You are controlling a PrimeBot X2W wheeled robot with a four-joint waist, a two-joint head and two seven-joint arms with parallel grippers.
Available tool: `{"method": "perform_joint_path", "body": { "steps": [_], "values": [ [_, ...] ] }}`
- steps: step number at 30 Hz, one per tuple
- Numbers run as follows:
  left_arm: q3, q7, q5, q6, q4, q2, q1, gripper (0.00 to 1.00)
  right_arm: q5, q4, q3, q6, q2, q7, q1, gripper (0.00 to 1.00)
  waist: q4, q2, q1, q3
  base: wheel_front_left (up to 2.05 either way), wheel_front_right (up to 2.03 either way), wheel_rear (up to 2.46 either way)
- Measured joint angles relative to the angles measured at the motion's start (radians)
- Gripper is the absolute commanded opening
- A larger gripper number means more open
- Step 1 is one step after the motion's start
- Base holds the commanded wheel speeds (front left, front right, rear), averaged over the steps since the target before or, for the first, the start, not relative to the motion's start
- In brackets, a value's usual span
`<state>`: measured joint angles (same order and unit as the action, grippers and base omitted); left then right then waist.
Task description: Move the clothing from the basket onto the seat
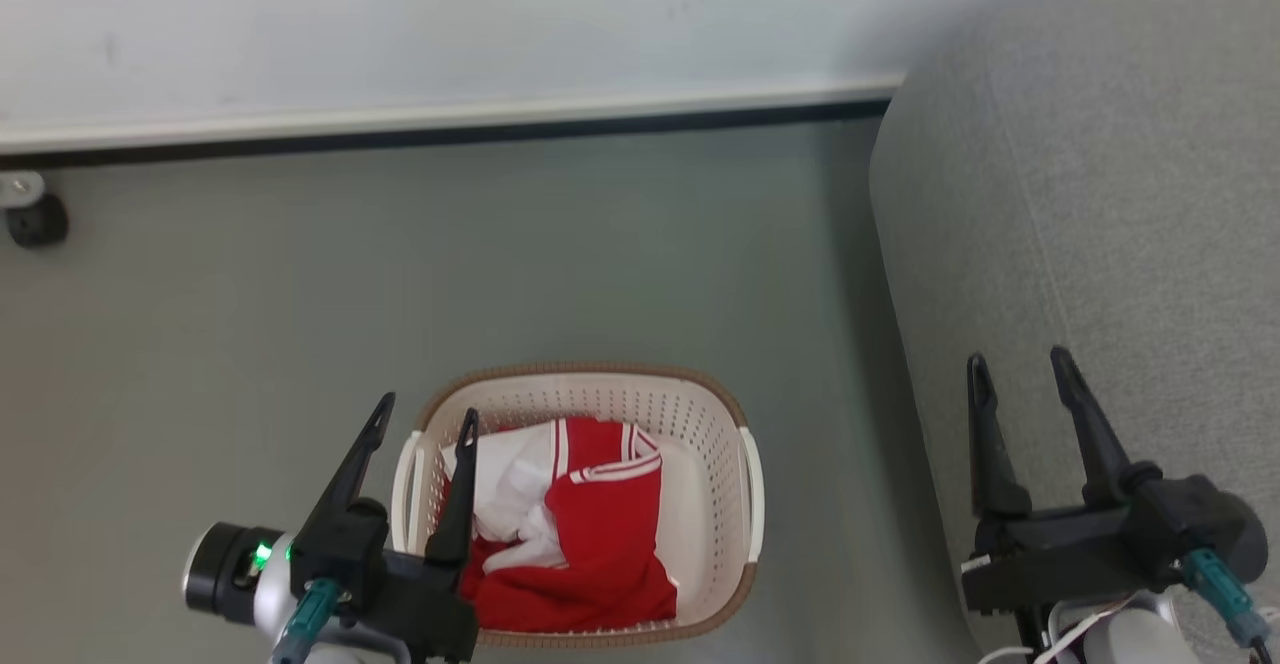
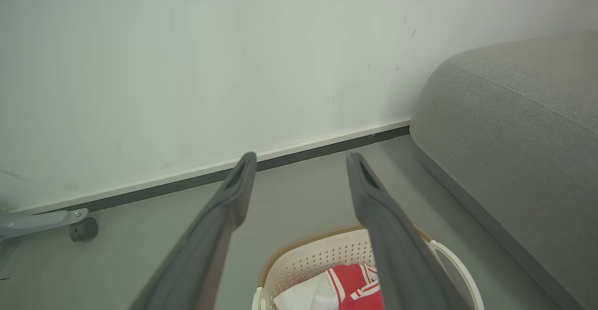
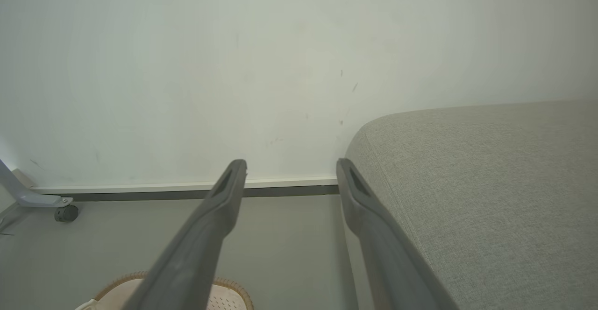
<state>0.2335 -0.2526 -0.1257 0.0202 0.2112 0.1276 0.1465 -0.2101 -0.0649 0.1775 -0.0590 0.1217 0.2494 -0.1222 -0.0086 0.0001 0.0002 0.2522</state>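
The cream basket [image 1: 720,424] with a brown rim stands on the floor at the lower middle of the head view. Inside it lies the clothing [image 1: 590,534], crumpled red fabric with white panels and stripes. My left gripper [image 1: 425,412] hovers open over the basket's left rim, nothing between its fingers. Through the left wrist view, the basket [image 2: 308,258] and clothing [image 2: 348,277] peek between the open fingers of that gripper [image 2: 301,158]. The grey seat [image 1: 1120,194] fills the right side. My right gripper [image 1: 1015,364] is open and empty over the seat's near edge [image 3: 467,198].
A white wall with a white and dark baseboard [image 1: 450,129] runs along the back. A small caster wheel [image 1: 35,219] on a grey leg sits by the wall at far left. Grey floor [image 1: 450,274] lies between the basket and the wall.
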Motion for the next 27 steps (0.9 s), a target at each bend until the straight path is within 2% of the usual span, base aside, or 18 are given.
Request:
{"method": "perform_joint_path", "body": {
  "steps": [11, 27],
  "values": [
    [0.036, 0.001, 0.014, -0.015, 0.201, -0.031, 0.144, 1.0, 0.021, 0.075, -0.001, 0.015, 0.012, 0.005, -0.123, 1.0, -0.025, 0.0, 0.0001, 0.175, 0.0, 0.0, 0.0],
    [0.128, 0.04, 0.084, -0.057, 0.4, -0.054, 0.378, 1.0, 0.063, 0.217, -0.015, 0.021, 0.041, 0.007, -0.272, 1.0, -0.047, 0.0001, 0.0, 0.414, 0.0, 0.0, 0.0]
  ]
}}
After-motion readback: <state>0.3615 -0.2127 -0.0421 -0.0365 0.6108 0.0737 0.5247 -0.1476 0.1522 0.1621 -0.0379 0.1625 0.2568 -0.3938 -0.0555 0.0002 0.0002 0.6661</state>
